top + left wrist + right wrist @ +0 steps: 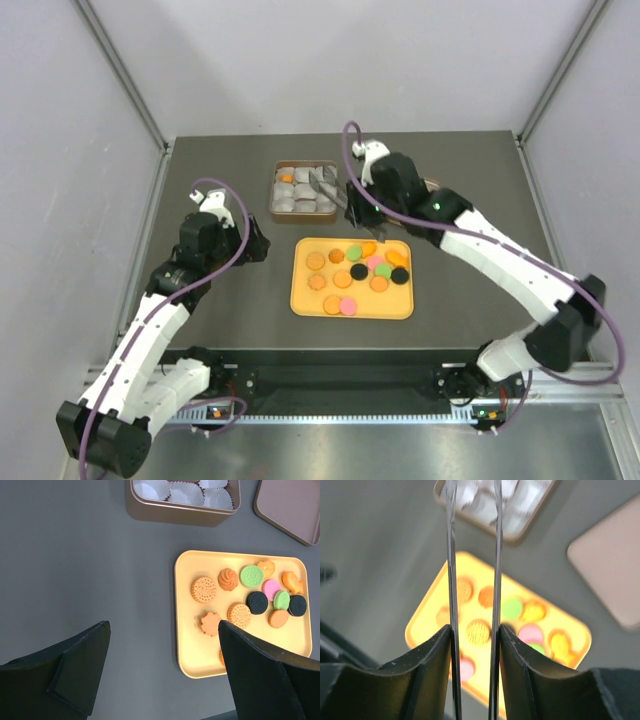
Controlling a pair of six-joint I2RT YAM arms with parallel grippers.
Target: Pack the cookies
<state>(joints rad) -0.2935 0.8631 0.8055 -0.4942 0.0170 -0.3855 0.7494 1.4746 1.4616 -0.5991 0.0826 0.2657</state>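
Top view, tray (302, 300): yellow, at the middle of the table (220, 180), carrying the cookies (355, 275) spread across most of it
Top view, tin (273, 200): just beyond the tray's far edge, filled with paper cups (300, 195); one orange piece sits in its far left corner
Top view, right gripper (350, 205): clamped on metal tongs (325, 183) whose tips reach over the tin's right half
Top view, left gripper (255, 245): over bare table off the tray's far left corner, apart from it
Left wrist view, left gripper (162, 630): jaws spread wide, nothing between them; one finger overlaps the tray's near edge
Left wrist view, cookies (239, 614): orange, green, pink and black, all lying flat on the tray
Left wrist view, lid (290, 510): flat on the table beside the tin
Right wrist view, right gripper (474, 635): fingers pinch the two tong blades, which run parallel toward the blurred tin, above the tray
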